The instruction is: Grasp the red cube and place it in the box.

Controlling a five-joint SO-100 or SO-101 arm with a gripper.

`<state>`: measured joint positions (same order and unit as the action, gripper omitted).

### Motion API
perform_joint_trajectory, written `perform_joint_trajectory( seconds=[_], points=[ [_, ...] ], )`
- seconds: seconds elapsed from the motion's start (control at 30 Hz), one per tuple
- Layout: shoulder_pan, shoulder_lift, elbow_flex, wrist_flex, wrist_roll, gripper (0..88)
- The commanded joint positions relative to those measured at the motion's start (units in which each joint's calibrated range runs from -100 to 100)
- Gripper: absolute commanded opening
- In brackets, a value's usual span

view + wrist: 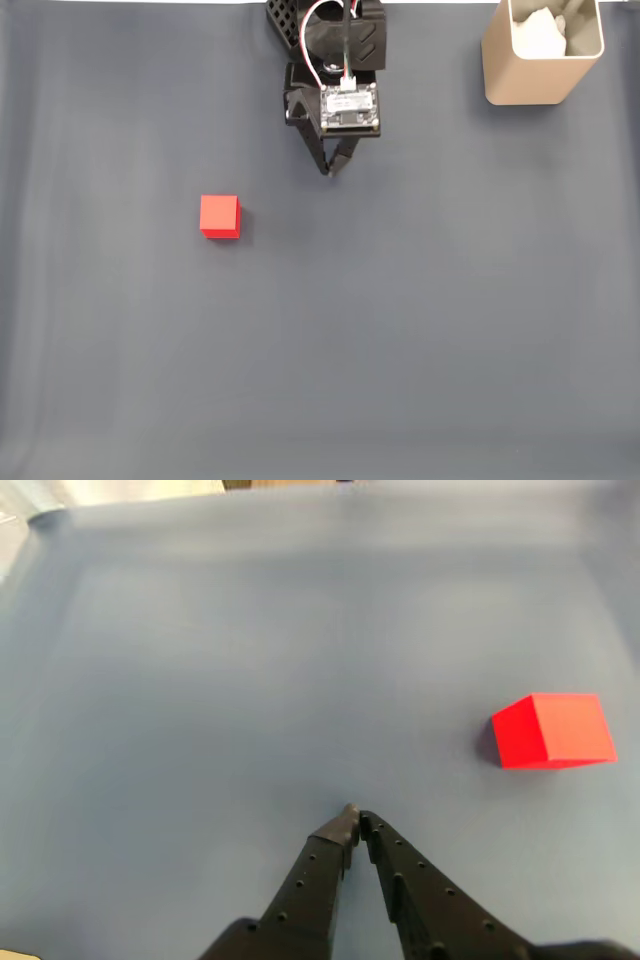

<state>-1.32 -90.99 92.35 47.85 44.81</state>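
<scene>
Nothing done yet: the black two-finger gripper [328, 172] has its fingers pressed together on nothing, and the small bright red smooth-faced cube [219, 216] sits untouched, well off to the left of the fingertips in the fixed view and to their right in the wrist view [553, 731]. The tall beige thin-walled container [541, 52] with white paper-like stuff inside stands far right of the fingers, so approach, grasp, carry and drop all remain. Surface is a flat dark grey-blue mat [400, 350], bare around the fingers, a pale strip at its far edge.
</scene>
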Motion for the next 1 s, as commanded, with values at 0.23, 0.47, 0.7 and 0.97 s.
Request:
perform_joint_trajectory(
  seconds=[0.23,0.47,0.7,0.97],
  points=[
    [-1.06,17.22,-24.16,-3.16,-0.88,0.2],
    [0.14,26.48,-36.38,-0.37,0.29,0.2],
    [4.47,33.14,-44.4,6.52,3.42,0.2],
    [13.14,39.2,-49.6,11.86,7.33,0.2]
  ],
)
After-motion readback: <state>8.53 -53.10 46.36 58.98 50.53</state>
